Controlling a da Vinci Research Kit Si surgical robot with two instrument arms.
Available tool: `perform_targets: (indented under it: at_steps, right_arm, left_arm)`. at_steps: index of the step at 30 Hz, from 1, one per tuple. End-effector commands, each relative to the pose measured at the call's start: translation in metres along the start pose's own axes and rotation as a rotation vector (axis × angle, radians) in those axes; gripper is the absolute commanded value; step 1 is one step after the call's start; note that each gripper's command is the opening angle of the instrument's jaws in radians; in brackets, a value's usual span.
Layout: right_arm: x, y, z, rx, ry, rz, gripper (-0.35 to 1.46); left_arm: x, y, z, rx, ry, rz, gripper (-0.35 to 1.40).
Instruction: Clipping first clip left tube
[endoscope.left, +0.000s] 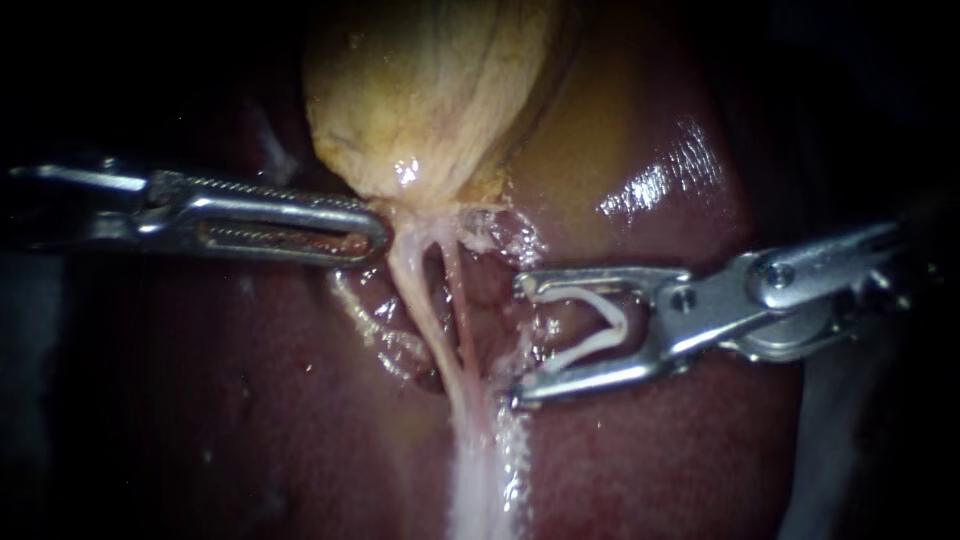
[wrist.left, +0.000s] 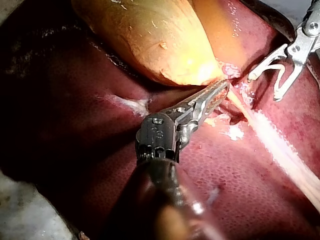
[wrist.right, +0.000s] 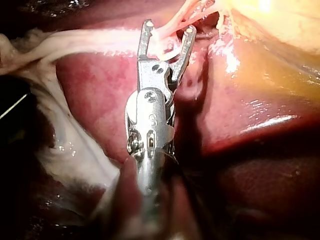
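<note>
The left tube, pale and with no clip on it, runs down from the gallbladder neck. A thinner tube lies just beside it. My right instrument waits just right of both, its jaws spread wide and carrying an unfired white clip, around neither tube. My left instrument is clamped on the gallbladder neck. I judge this the approach. Next, ease the jaws across until only the left tube lies between them, then squeeze.
</note>
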Motion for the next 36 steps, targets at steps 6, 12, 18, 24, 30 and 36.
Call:
perform_targets:
  at_steps: [6, 12, 18, 24, 30, 36]
  right_arm:
    - [-0.0012, -0.0002, 0.0027, 0.02, 0.0, 0.013, 0.49]
    - [-0.0021, -0.0001, 0.0043, 0.027, 0.002, 0.021, 0.49]
    - [-0.0031, 0.0001, 0.0056, 0.037, -0.002, 0.033, 0.49]
    - [-0.004, -0.0003, 0.0073, 0.063, -0.009, 0.047, 0.49]
    - [-0.0049, -0.0006, 0.0087, 0.082, -0.012, 0.063, 0.49]
    - [-0.0055, -0.001, 0.0101, 0.101, -0.018, 0.071, 0.49]
  left_arm:
    - [0.0, 0.0, 0.0, 0.001, 0.0, -0.001, -0.35]
    - [0.0, 0.0002, 0.0001, 0.001, 0.0, -0.001, -0.35]
    - [0.0001, 0.0005, 0.0002, 0.003, 0.001, -0.002, -0.35]
    - [0.0001, 0.0006, 0.0003, 0.004, 0.002, 0.004, -0.35]
    - [0.0002, 0.0006, 0.0004, 0.004, 0.002, 0.003, -0.35]
    - [0.0002, 0.0006, 0.0005, 0.005, 0.002, 0.003, -0.35]
